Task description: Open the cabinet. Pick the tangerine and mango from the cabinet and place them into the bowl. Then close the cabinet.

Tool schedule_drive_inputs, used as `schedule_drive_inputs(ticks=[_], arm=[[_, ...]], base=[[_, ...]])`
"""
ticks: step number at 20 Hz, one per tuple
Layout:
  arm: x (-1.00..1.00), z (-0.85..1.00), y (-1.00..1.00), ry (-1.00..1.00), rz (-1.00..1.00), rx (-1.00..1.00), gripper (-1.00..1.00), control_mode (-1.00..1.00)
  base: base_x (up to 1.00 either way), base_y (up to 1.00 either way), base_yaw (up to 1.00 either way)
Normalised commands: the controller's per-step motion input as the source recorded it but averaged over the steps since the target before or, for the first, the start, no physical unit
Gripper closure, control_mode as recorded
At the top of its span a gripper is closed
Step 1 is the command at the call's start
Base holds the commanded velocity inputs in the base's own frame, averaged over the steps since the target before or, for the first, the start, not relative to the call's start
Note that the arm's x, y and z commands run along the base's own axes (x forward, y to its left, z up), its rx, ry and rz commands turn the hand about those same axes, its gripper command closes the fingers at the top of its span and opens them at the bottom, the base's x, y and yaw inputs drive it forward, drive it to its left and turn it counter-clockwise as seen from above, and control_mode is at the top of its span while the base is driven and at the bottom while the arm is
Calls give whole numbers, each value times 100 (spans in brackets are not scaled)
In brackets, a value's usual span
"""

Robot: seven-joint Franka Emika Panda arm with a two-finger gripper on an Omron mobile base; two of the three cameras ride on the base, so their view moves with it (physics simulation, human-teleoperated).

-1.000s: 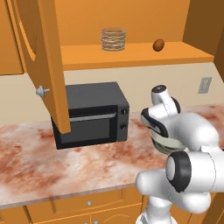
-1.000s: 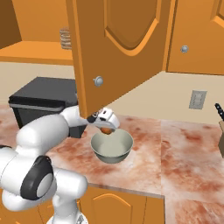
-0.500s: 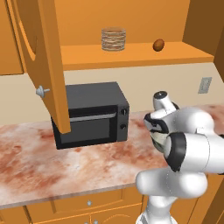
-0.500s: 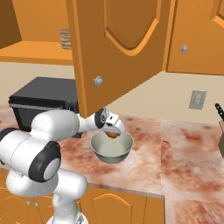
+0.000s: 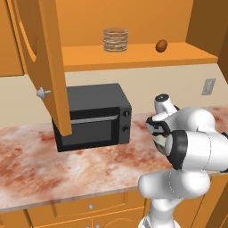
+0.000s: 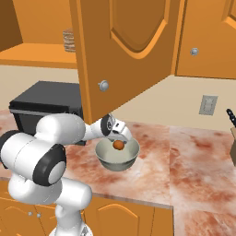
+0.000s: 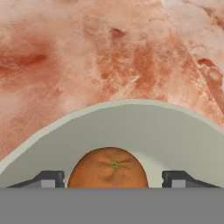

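The cabinet stands open, its door (image 5: pixel 44 67) swung out over the counter and seen from the other side as a door (image 6: pixel 120 50) with a silver knob. On its shelf lies the reddish mango (image 5: pixel 161 45). The pale grey-green bowl (image 6: pixel 131 159) sits on the counter, and the tangerine (image 6: pixel 119 144) is inside it. My gripper (image 6: pixel 120 137) hangs just over the bowl. In the hand view the tangerine (image 7: pixel 108 168) sits low in the bowl (image 7: pixel 183 131) between the fingers of my gripper (image 7: pixel 113 177), which is open, with a small gap on either side of the fruit.
A black microwave (image 5: pixel 93 116) stands on the marble counter (image 5: pixel 40 164) left of the bowl. A ribbed brownish cylinder (image 5: pixel 116 39) is on the shelf left of the mango. A wall outlet (image 6: pixel 208 105) and a dark knife handle (image 6: pixel 230 117) are at the right.
The hand moved right and down over the bowl with the tangerine. The jaws have spread wider, and the tangerine now lies lower in the bowl.
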Motion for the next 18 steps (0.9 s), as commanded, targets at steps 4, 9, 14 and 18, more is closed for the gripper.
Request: schedule_drive_inputs(ticks=[4, 9, 14, 18], arm=[[0, 18, -1, -5, 0, 0, -100, -100], [-17, 46, -6, -7, -4, 1, -100, -100], [-37, 85, 0, -13, -6, 0, -100, -100], [-39, 100, 0, -27, -2, 0, -100, -100]], base=[[0, 0, 0], [0, 0, 0], [0, 0, 0], [0, 0, 0]])
